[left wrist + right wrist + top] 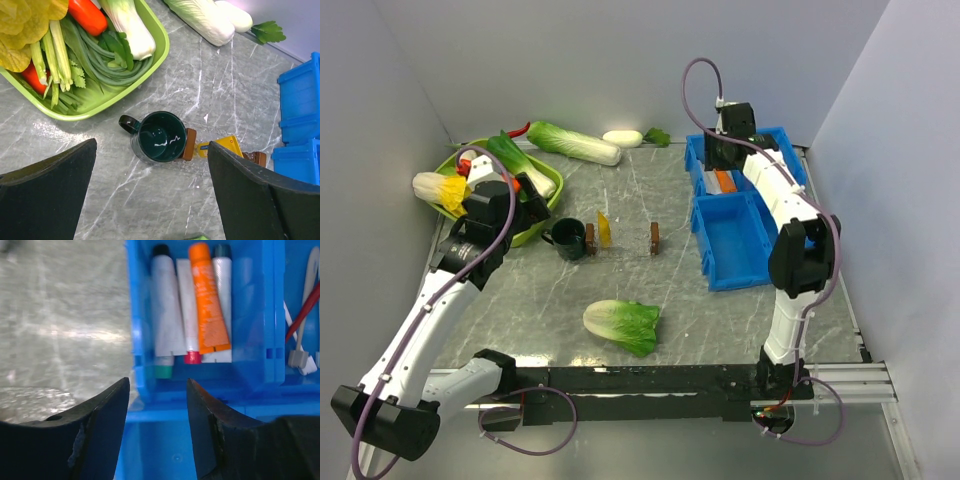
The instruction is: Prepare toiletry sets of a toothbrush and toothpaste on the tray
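Note:
A yellow toothpaste tube (220, 146) lies on the table between two brown blocks (189, 144), which look like the ends of a clear tray (622, 240). More toothpaste tubes lie in a blue bin compartment (250, 375): an orange one (207, 300) among white ones (165, 315). A red toothbrush (302, 312) and a pale one (300, 347) lie in the compartment to the right. My right gripper (157, 382) hovers over the bin's near wall, open, with nothing between its fingers. My left gripper (151, 150) hangs wide open high above the mug, also with nothing in it.
A dark green mug (160, 136) stands against the left brown block. A lime-green tray (92, 102) full of vegetables is at the back left. A cabbage (622, 325) lies front centre and a long cabbage (575, 143) at the back. In front of the tube bin stands a large blue bin (735, 245).

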